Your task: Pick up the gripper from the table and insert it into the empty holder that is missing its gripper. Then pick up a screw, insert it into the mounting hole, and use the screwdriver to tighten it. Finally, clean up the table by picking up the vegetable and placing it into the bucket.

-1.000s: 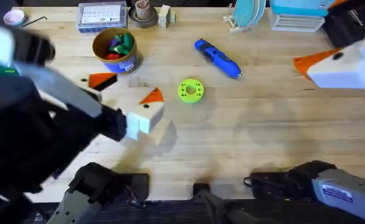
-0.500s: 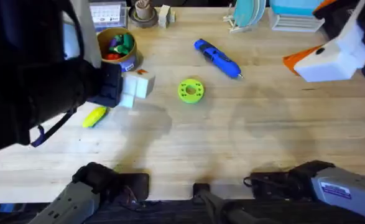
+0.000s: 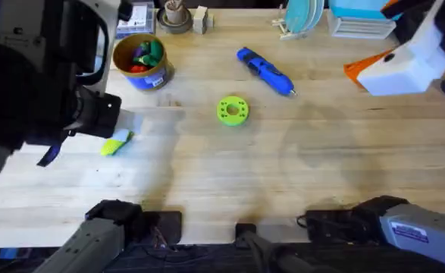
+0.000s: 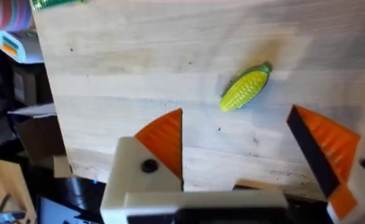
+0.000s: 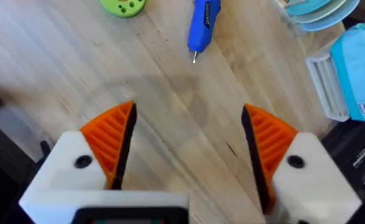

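Note:
The vegetable (image 3: 116,142), a small yellow-green corn piece, lies on the wood at the left (image 4: 244,89). My left gripper (image 4: 241,149) hovers open just above and beside it, with nothing between its orange pads (image 4: 163,140). The dark left arm (image 3: 40,83) hides that gripper from overhead. The tan bucket (image 3: 140,62) with toy pieces stands behind it. The blue screwdriver (image 3: 265,71) lies at the back centre (image 5: 202,25). My right gripper (image 5: 188,146) hangs open and empty at the far right, its orange-tipped finger (image 3: 362,70) raised. The loose gripper, holder and screw are out of view.
A bright green ring disc (image 3: 233,110) lies mid-table (image 5: 123,5). A small box (image 3: 135,17), a wooden cup (image 3: 174,15), a plate rack (image 3: 302,17) and a blue-topped tray (image 3: 362,19) line the back edge. The table's left edge (image 4: 51,124) is close to my left gripper.
The left arm swung from mid-table up beside the bucket, then back leftward over the corn, which now shows. The right gripper shifted slightly left and stays open.

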`<move>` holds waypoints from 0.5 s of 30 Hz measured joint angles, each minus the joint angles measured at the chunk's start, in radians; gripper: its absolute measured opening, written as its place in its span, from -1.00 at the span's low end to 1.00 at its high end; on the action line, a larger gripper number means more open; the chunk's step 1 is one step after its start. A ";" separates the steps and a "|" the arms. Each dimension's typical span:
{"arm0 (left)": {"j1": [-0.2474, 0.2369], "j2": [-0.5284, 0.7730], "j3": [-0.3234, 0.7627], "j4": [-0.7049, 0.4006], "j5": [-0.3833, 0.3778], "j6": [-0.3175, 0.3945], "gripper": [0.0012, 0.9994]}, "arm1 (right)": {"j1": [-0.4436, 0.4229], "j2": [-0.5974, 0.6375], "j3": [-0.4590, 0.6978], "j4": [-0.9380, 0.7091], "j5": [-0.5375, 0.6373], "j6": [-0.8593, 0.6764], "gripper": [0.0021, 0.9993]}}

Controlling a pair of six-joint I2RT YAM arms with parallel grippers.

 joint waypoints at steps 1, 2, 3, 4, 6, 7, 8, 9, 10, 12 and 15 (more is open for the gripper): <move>0.039 0.014 -0.014 0.004 0.014 0.014 0.99 | 0.000 0.000 0.000 0.000 0.000 0.000 0.99; 0.076 0.029 -0.028 0.005 0.031 0.034 0.99 | 0.000 0.000 0.000 0.000 0.000 0.000 0.99; 0.108 0.042 -0.041 0.005 0.048 0.055 0.99 | 0.000 0.000 0.000 0.000 0.000 0.000 0.99; 0.134 0.053 -0.055 0.006 0.059 0.077 0.99 | 0.000 0.000 0.000 0.000 0.000 0.000 0.99; 0.179 0.073 -0.088 0.011 0.077 0.132 0.99 | 0.000 0.000 0.000 0.000 0.000 0.000 0.99; 0.199 0.079 -0.106 0.021 0.083 0.163 0.99 | 0.000 0.000 0.000 0.000 0.000 0.000 0.99; 0.217 0.084 -0.124 0.037 0.090 0.189 0.99 | 0.000 0.000 0.000 0.000 0.000 0.000 0.99; 0.234 0.087 -0.142 0.061 0.097 0.210 0.99 | 0.000 0.000 0.000 0.000 0.000 0.000 0.99; 0.252 0.091 -0.160 0.092 0.108 0.227 0.99 | 0.000 0.000 0.000 0.000 0.000 0.000 0.99; 0.286 0.100 -0.194 0.149 0.141 0.252 0.99 | 0.000 0.000 0.000 0.000 0.000 -0.001 0.99; 0.315 0.119 -0.255 0.209 0.180 0.284 0.99 | 0.000 0.002 0.000 0.004 0.000 -0.009 0.99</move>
